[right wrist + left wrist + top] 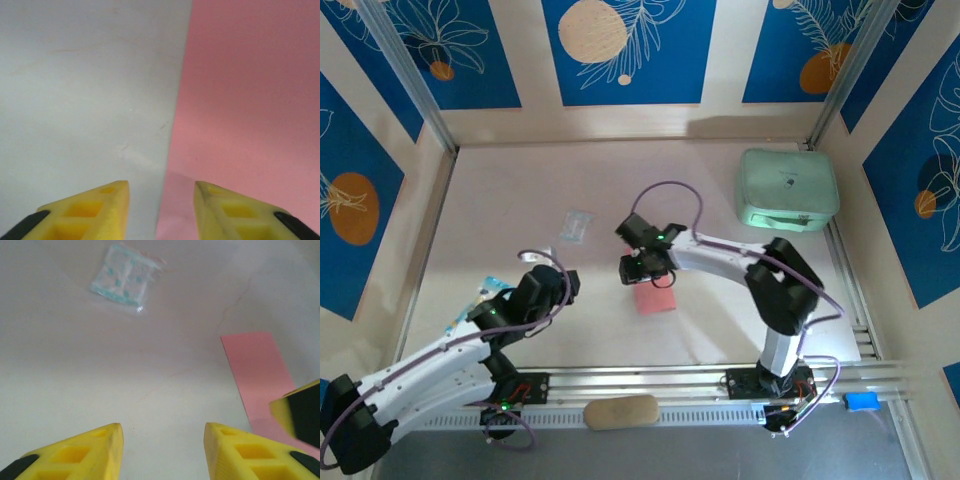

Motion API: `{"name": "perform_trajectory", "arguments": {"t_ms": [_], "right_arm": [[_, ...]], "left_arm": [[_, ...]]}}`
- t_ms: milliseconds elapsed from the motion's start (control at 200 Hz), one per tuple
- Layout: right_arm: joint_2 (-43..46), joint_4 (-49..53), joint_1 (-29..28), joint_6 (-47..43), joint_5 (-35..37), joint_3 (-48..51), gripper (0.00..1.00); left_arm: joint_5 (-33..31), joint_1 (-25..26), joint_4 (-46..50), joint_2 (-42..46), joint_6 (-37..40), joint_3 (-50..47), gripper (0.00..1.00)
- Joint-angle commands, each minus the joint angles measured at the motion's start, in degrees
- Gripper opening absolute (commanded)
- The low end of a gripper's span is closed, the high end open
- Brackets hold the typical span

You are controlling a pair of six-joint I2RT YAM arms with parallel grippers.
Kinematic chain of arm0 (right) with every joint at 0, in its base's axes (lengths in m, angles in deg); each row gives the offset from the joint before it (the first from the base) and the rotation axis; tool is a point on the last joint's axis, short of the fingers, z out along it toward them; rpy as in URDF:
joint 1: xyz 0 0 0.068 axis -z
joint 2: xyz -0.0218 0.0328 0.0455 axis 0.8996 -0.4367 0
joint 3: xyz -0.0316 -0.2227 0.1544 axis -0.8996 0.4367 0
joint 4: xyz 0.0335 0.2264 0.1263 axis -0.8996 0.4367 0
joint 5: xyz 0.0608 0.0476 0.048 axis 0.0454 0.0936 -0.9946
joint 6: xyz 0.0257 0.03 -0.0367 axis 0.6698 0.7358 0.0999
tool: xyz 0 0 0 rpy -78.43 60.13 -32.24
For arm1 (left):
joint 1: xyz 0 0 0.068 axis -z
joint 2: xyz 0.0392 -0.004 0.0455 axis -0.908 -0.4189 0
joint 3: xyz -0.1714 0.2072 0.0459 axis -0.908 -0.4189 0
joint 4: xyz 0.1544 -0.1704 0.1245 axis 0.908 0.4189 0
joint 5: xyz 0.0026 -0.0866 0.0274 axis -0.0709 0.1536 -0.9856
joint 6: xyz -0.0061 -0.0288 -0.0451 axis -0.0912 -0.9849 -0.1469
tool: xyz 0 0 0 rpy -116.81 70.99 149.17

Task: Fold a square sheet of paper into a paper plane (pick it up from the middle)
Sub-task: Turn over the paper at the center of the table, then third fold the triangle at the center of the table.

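Note:
The salmon-pink sheet of paper lies flat on the table in front of the right arm, showing as a plain rectangle. My right gripper hangs low over the sheet's left edge. In the right wrist view its open jaws straddle the paper's left edge, with nothing between them. My left gripper is to the left of the sheet, apart from it. It is open over bare table, with the paper to its right. The paper plane is out of view.
A small clear packet lies behind the left gripper, also in the left wrist view. A mint-green case stands at the back right. A tan oblong pad rests on the front rail between the arm bases.

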Motion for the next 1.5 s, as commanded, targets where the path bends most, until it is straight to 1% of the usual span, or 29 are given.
{"name": "perform_trajectory", "arguments": {"t_ms": [0,55,170,210,240,385,415,465,680,910,1075,1315,1415,1495], "right_arm": [[7.99,-12.80,4.72,3.65,-16.38,7.55,0.41],[11.00,-17.94,8.22,5.57,-21.30,12.47,0.40],[14.60,-24.54,14.92,8.33,-28.03,20.79,0.28],[15.11,-24.92,16.93,8.61,-29.05,22.69,0.22],[15.58,-25.29,18.22,8.70,-29.54,24.00,0.19],[15.63,-25.96,21.57,7.65,-32.58,27.39,0.15],[15.25,-25.58,21.77,7.37,-32.67,27.46,0.13],[14.47,-25.52,21.91,7.23,-32.45,27.74,0.13],[8.63,-26.24,21.87,6.61,-34.67,25.97,0.09],[4.03,-27.55,21.82,7.45,-34.03,25.34,0.08],[2.01,-29.32,21.91,9.54,-34.22,27.72,0.07],[2.02,-30.05,22.17,14.83,-32.86,30.80,0.07],[1.43,-29.58,22.17,16.48,-33.07,30.93,0.04],[1.79,-29.93,22.24,17.35,-32.81,31.56,0.04]], "left_arm": [[8.38,-1.22,-4.80,-4.51,2.09,1.54,0.46],[11.68,-1.63,-5.78,-8.03,2.79,2.87,0.46],[17.75,-1.76,-10.13,-14.93,4.03,4.85,0.45],[20.27,-1.82,-11.91,-17.24,4.18,5.43,0.45],[21.90,-1.78,-12.81,-19.04,4.23,6.03,0.43],[27.92,-1.87,-15.17,-26.65,3.39,8.67,0.39],[29.10,-1.82,-15.80,-28.05,3.00,9.07,0.38],[30.85,-1.90,-17.09,-30.01,2.18,9.51,0.37],[36.15,-1.95,-21.47,-36.28,-1.33,10.76,0.36],[38.31,-2.00,-23.96,-39.34,-3.59,10.94,0.37],[39.27,-2.51,-25.50,-41.46,-5.49,11.12,0.37],[40.52,-3.57,-28.49,-44.77,-8.09,10.93,0.37],[41.32,-3.97,-30.67,-46.25,-9.41,10.68,0.37],[42.02,-4.10,-31.83,-47.43,-9.93,10.93,0.37]]}}
